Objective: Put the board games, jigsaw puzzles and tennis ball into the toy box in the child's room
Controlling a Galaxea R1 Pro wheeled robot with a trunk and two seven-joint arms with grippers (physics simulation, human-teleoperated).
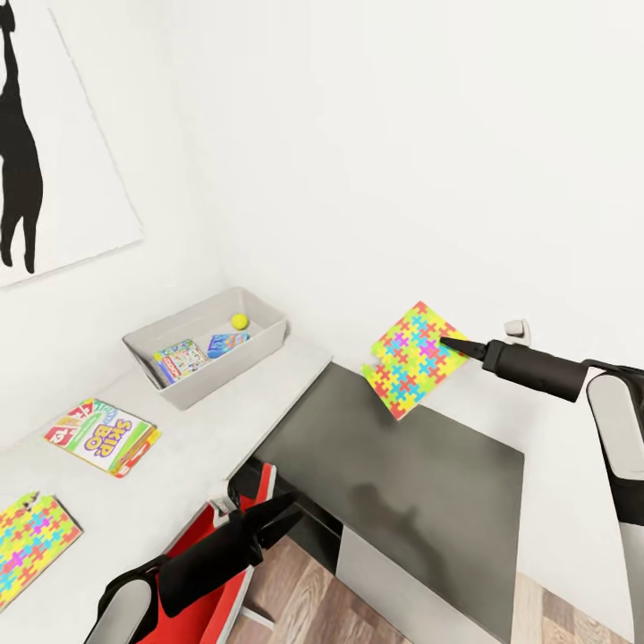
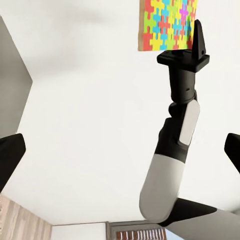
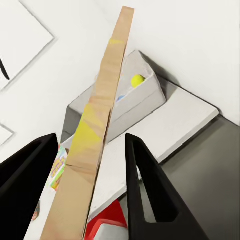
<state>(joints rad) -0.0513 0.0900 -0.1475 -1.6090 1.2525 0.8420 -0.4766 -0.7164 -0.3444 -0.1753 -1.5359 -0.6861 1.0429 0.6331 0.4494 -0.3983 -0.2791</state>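
A jigsaw puzzle (image 1: 413, 360) hangs in the air right of centre in the head view, tilted above the dark lower section of the table (image 1: 420, 465). The right gripper (image 1: 444, 343) clamps its right edge; the right wrist view shows the puzzle edge-on (image 3: 95, 145) as a thin tan strip between the two black fingers (image 3: 150, 185). A second jigsaw puzzle (image 1: 31, 537) lies flat on the pale tabletop at the lower left edge, so there are two puzzles. Further up at centre left, the toy box (image 1: 268, 335) sits on the table against the wall, holding one tennis ball (image 1: 239, 321), a green-white board game (image 1: 182, 360) and a smaller blue board game (image 1: 225, 343). A third board game, the SKIP BO box (image 1: 103, 436), lies on the tabletop between the toy box and the second puzzle. The left gripper (image 1: 277, 514) hangs at the bottom centre, jaws spread and holding nothing, well apart from all the toys.
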